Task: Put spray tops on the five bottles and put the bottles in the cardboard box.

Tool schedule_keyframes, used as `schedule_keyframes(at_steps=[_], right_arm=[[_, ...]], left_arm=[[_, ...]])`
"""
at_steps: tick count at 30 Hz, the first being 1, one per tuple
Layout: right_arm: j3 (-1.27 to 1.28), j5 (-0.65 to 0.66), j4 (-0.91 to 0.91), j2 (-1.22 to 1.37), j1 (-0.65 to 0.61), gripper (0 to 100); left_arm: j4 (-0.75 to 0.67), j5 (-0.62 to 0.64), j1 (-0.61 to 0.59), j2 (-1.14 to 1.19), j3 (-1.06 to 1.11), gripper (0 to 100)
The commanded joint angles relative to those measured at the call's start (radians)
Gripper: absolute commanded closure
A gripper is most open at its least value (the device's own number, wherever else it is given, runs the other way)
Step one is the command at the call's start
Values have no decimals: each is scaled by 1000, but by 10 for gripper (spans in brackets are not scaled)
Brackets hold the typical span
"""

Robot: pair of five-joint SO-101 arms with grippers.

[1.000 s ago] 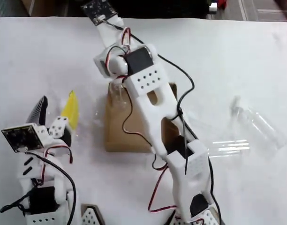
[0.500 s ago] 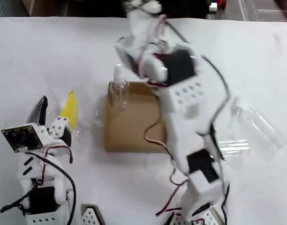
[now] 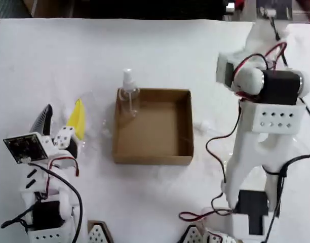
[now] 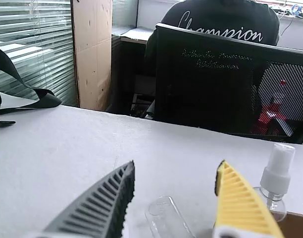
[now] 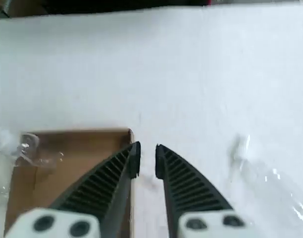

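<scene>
Cardboard box (image 3: 152,158) sits on the counter (image 3: 53,55), right of the left end effector (image 4: 176,166), which is spread wide apart. One bottle (image 3: 128,98) with a spray top (image 3: 127,77) stands in the box's far-left corner. The right end effector (image 5: 147,147) is apart just a little and holds nothing.

White brand lettering on dark top (image 4: 218,22) behind chair; dim print on chair back (image 4: 216,89), unreadable.
</scene>
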Motion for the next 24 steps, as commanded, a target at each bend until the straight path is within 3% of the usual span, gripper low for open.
schedule_keyframes(at_steps=[1, 7, 16, 24], right_arm=[[281, 3, -87, -122, 79, 981], [770, -2, -417, -251, 114, 983], [1405, -3, -1099, -369, 163, 983], [1468, -3, -1168, -469, 262, 983]], left_arm=[[-25, 12, -4, -12, -8, 751], [-25, 12, -4, -12, -8, 751], [-26, 9, -5, -12, -8, 751], [-26, 9, -4, -12, -6, 752]])
